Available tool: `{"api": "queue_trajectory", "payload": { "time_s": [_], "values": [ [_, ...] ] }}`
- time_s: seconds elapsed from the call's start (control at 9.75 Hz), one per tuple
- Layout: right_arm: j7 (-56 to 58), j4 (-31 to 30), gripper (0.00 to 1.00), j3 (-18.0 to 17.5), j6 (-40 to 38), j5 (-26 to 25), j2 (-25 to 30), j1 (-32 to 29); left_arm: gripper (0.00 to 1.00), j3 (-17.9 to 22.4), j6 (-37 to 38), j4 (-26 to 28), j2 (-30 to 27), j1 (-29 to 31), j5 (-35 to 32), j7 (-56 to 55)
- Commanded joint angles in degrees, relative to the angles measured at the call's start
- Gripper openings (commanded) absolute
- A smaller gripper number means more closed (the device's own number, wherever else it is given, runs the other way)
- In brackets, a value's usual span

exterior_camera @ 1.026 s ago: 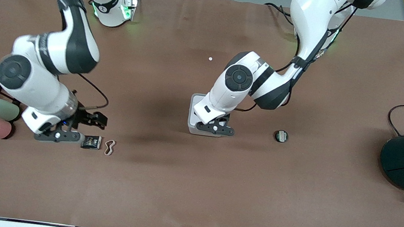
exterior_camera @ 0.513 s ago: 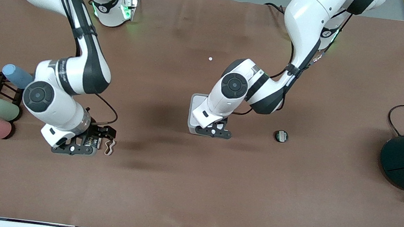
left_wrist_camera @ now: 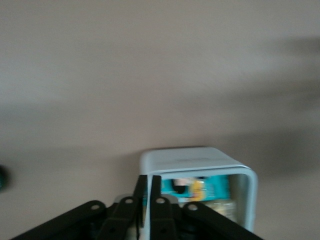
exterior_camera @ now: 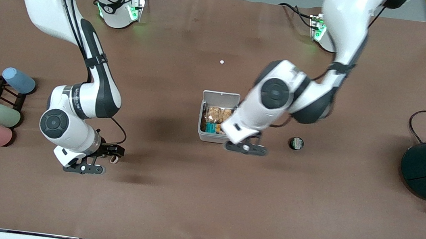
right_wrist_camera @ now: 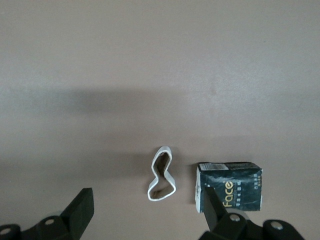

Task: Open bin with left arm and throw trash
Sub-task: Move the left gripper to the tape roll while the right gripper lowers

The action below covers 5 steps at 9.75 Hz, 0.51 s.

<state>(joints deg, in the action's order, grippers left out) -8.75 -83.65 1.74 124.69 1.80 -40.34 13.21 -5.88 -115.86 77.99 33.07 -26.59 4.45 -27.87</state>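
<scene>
The right gripper (right_wrist_camera: pixel 145 220) has its jaws spread wide and empty, low over the brown surface (exterior_camera: pixel 203 199) toward the right arm's end, with the trash between and beside them: an off-white rubber band loop (right_wrist_camera: pixel 161 173), pinched into a figure-eight shape and lying flat, and just beside it a black square packet (right_wrist_camera: pixel 230 186) with pale lettering and a torn white edge, the two close but apart. The left gripper (left_wrist_camera: pixel 148 200) has its jaws pressed nearly together above and to one side of the bin (exterior_camera: pixel 213 135), which stands near the middle of the surface. The bin is a small white box with rounded corners; its flat lid (exterior_camera: pixel 221 97) is swung up and open on the edge farther from the front camera, showing crumpled tan wrappers and a teal packet inside. A small round dark disc (exterior_camera: pixel 296 143) lies on the surface beside the bin, toward the left arm's end, well apart from the other trash.
</scene>
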Motion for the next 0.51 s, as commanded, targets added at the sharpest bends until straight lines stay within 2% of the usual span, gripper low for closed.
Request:
{"api": "queue_trajectory", "payload": {
  "time_s": [0.0,0.1,0.21,0.41],
  "values": [
    [0.0,3.8,0.97,-0.6,-0.3,0.0,-3.3,-2.0,0.69,-0.4,1.7,4.2,-1.7,5.0,-2.4,4.3],
    [-0.1,3.9,0.97,-0.6,-0.3,0.0,-4.1,-1.9,1.00,-0.4,1.6,4.6,0.0,5.3,-7.4,4.4],
    [-0.1,3.9,0.96,-0.6,-0.3,0.0,-5.2,-1.9,1.00,-0.4,1.0,6.0,1.3,6.1,-10.5,4.5],
    [-0.2,3.9,0.94,-0.6,-0.3,-0.2,-6.1,-1.4,1.00,-0.4,-5.3,13.0,1.4,7.2,-11.9,4.5]
  ]
}}
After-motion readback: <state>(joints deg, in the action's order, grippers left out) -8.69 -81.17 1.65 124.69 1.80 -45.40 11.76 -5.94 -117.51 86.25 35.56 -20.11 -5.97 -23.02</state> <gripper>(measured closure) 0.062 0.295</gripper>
